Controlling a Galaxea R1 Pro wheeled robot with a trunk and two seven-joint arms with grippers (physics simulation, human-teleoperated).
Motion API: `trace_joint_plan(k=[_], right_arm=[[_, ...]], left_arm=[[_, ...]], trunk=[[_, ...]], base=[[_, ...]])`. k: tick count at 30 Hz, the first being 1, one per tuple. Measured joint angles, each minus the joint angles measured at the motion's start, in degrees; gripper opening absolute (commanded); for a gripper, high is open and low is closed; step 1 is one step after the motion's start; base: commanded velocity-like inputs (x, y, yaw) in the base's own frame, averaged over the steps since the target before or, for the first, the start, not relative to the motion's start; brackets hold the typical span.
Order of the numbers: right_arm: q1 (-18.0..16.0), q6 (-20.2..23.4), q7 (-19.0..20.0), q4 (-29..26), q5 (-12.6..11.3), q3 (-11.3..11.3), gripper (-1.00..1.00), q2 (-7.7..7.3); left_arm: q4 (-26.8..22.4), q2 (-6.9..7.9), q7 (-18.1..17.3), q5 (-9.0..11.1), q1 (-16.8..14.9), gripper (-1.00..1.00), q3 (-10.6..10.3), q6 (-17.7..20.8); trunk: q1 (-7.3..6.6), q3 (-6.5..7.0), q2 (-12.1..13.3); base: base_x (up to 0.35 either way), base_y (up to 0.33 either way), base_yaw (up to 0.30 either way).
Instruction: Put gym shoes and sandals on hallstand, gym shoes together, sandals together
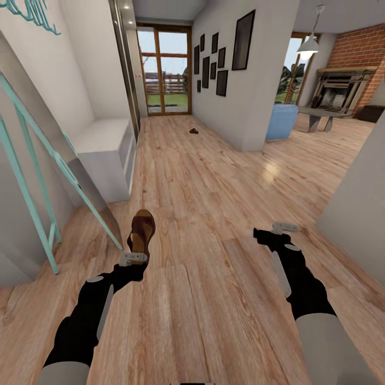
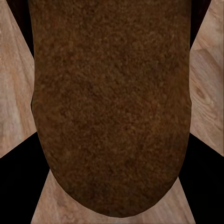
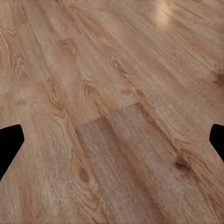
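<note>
My left gripper (image 1: 140,251) is shut on the heel end of a brown sandal (image 1: 142,230), holding it above the corridor floor (image 1: 203,299) with its toe pointing away. The sandal's rough brown sole (image 2: 112,102) spreads across the left wrist view between the dark fingers. My right gripper (image 1: 262,235) hovers open over bare planks, its fingertips (image 3: 9,144) wide apart with nothing between them. A small dark brown object, probably the other sandal (image 1: 193,130), lies far down the corridor. A pale grey low bench unit, likely the hallstand (image 1: 104,152), stands against the left wall. The gym shoes are out of view.
A teal leaning frame (image 1: 37,176) stands close on my left. A wall corner (image 1: 353,208) juts in at the right. Glass doors (image 1: 163,72) close the corridor's far end; a living room with a blue seat (image 1: 281,121) opens to the right.
</note>
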Motion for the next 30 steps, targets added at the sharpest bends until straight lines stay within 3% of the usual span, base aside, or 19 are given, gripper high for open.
trace_joint_plan(k=[11, 15, 19, 30], right_arm=[[0.0, 0.0, 0.0, 0.0, 0.0, 0.0, 1.00, -0.02], [0.0, 0.0, 0.0, 0.0, 0.0, 0.0, 1.00, -0.01], [0.0, 0.0, 0.0, 0.0, 0.0, 0.0, 1.00, 0.00], [0.0, 0.0, 0.0, 0.0, 0.0, 0.0, 1.00, 0.00]], left_arm=[[0.0, -0.01, 0.0, 0.0, 0.1, -1.00, 0.0, -0.2], [0.0, 0.01, 0.0, 1.2, 0.1, -1.00, 0.0, -0.2], [0.0, 0.00, 0.0, 3.1, 0.1, -1.00, 0.0, -0.2], [0.1, -0.02, 0.0, 3.6, 0.2, -1.00, -0.1, -0.2]], trunk=[[-0.46, 0.75, 0.8], [-0.47, 0.75, 0.8], [-0.47, 0.82, 0.8], [-0.47, 1.26, 0.8]], base=[[0.030, -0.028, 0.000], [0.208, -0.228, 0.008], [0.229, -0.255, 0.218], [0.227, -0.287, 0.273]])
